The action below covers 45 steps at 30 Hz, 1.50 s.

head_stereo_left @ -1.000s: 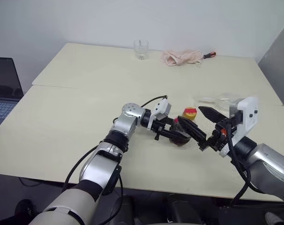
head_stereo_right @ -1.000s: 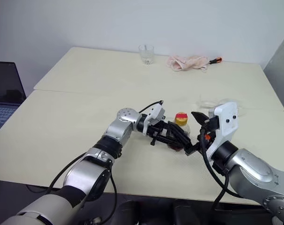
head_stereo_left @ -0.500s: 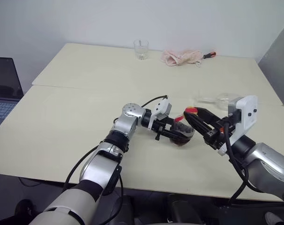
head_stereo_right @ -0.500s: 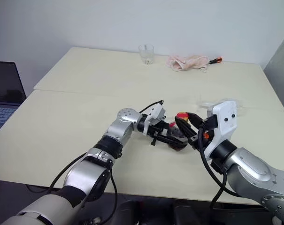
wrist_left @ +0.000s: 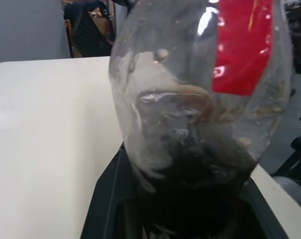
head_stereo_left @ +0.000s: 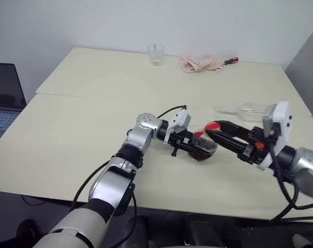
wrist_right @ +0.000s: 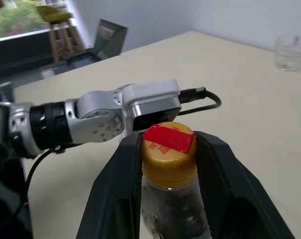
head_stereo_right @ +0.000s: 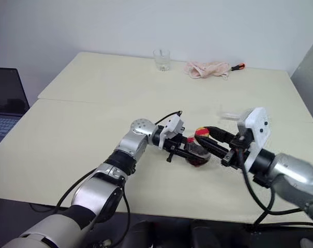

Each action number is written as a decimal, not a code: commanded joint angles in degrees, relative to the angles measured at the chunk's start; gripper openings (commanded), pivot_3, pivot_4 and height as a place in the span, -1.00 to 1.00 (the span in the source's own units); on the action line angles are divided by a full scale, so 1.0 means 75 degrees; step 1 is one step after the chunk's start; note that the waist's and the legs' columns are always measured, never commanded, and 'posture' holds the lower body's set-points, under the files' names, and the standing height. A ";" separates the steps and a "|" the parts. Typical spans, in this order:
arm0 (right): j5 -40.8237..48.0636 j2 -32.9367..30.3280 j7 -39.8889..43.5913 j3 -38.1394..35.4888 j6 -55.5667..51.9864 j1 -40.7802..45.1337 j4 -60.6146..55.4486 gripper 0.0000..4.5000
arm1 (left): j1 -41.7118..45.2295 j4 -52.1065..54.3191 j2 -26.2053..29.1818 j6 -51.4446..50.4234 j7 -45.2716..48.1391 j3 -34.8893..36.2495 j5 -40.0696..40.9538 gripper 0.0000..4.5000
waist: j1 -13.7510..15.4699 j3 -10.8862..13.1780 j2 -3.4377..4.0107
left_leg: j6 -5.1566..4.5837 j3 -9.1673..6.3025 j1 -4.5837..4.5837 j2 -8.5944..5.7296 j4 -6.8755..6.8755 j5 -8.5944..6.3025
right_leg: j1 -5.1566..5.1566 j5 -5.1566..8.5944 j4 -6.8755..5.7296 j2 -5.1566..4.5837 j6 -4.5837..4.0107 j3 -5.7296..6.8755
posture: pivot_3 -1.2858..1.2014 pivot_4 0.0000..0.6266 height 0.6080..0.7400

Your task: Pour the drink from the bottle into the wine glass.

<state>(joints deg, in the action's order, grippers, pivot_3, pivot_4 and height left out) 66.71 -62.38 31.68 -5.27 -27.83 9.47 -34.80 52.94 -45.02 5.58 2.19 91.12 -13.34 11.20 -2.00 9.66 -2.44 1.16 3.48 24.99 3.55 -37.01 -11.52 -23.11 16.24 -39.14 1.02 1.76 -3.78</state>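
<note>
Red label, unreadable (bottle [head_stereo_left: 202, 149]) | left tool [head_stereo_left: 193, 149] clamps body | right tool [wrist_right: 166, 164] clamps cap [wrist_right: 168, 149]

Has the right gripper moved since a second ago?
Yes. The right gripper was open just right of the bottle; its fingers have turned toward the cap and closed around it.

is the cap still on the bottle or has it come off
On. The yellow-and-red cap sits on the neck of the bottle, with the right gripper's fingers closed around it.
</note>
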 commanded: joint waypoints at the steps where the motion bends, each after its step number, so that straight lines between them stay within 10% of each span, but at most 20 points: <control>1: -0.1334 -0.0054 0.2638 0.0904 0.0173 0.0926 0.1196 -0.45 | -0.0011 0.0650 -0.0022 -0.0301 -0.0052 0.0061 0.0197 -0.57 | -0.0023 0.0002 0.0009 | -0.0003 0.0000 -0.0007 0.0002 0.0002 0.0001 | 0.0000 -0.0004 0.0000 0.0005 -0.0003 -0.0003 | 0.03 -0.52 1.00; 10: -0.2955 0.1184 0.5435 0.1881 0.0342 0.3157 0.3600 -0.45 | -0.0471 0.1682 0.0164 -0.0849 -0.0241 -0.0018 0.0287 -0.63 | 0.0031 0.0018 0.0034 | -0.0006 -0.0009 -0.0004 0.0010 0.0007 0.0003 | -0.0011 -0.0010 -0.0012 0.0023 -0.0031 -0.0002 | 0.03 -0.52 1.00; 20: -0.2099 0.1218 0.4972 0.0549 -0.1256 0.2978 0.2839 -0.45 | -0.0409 0.1611 0.0250 -0.0809 -0.0397 0.0061 0.0273 -0.65 | 0.0069 0.0019 0.0037 | -0.0005 0.0000 0.0003 0.0002 0.0004 0.0003 | -0.0010 -0.0020 -0.0015 -0.0005 -0.0046 0.0010 | 0.03 -0.52 1.00; 26: -0.1587 0.1235 0.4179 -0.0471 -0.1821 0.2417 0.1916 0.46 | -0.0179 0.1186 0.0152 -0.0586 -0.0444 0.0085 0.0222 -0.66 | 0.0061 0.0019 0.0037 | -0.0005 -0.0005 0.0000 0.0001 0.0003 0.0003 | -0.0012 -0.0019 -0.0035 -0.0003 -0.0046 0.0012 | 0.03 -0.52 1.00; 30: -0.1692 0.1327 0.3224 -0.1475 -0.1744 0.1897 0.1351 1.00 | -0.0026 0.0882 0.0019 -0.0439 -0.0432 0.0117 0.0214 -0.67 | 0.0046 0.0019 0.0036 | -0.0005 -0.0008 -0.0005 -0.0001 0.0001 0.0004 | -0.0011 -0.0002 -0.0045 -0.0001 -0.0016 0.0011 | 0.03 -0.52 1.00; 38: -0.1206 0.2207 -0.0251 -0.2958 -0.2126 0.0593 -0.1030 1.00 | 0.0143 0.0077 -0.0191 -0.0124 -0.0604 0.0265 0.0149 -0.67 | 0.0019 0.0019 0.0037 | -0.0004 -0.0009 -0.0003 -0.0002 0.0005 0.0004 | -0.0012 0.0000 -0.0050 -0.0001 -0.0012 0.0009 | 0.03 -0.52 1.00; 45: -0.0040 0.2737 -0.4774 -0.2213 -0.2838 0.0543 -0.3013 1.00 | 0.0515 -0.0788 -0.0289 0.0332 -0.0824 0.0525 0.0125 -0.67 | 0.0018 0.0018 0.0038 | -0.0004 -0.0008 -0.0007 -0.0002 0.0004 0.0004 | -0.0012 0.0002 -0.0054 0.0000 -0.0010 0.0003 | 0.03 -0.52 1.00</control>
<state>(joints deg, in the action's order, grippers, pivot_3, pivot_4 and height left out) 64.38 -42.20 3.92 -23.01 -48.20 12.49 -54.10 54.50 -50.55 4.02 2.90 85.45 -10.91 11.28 -1.87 9.80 -2.16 1.14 3.42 24.93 3.53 -36.98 -11.49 -23.21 16.25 -39.53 1.01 1.69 -3.75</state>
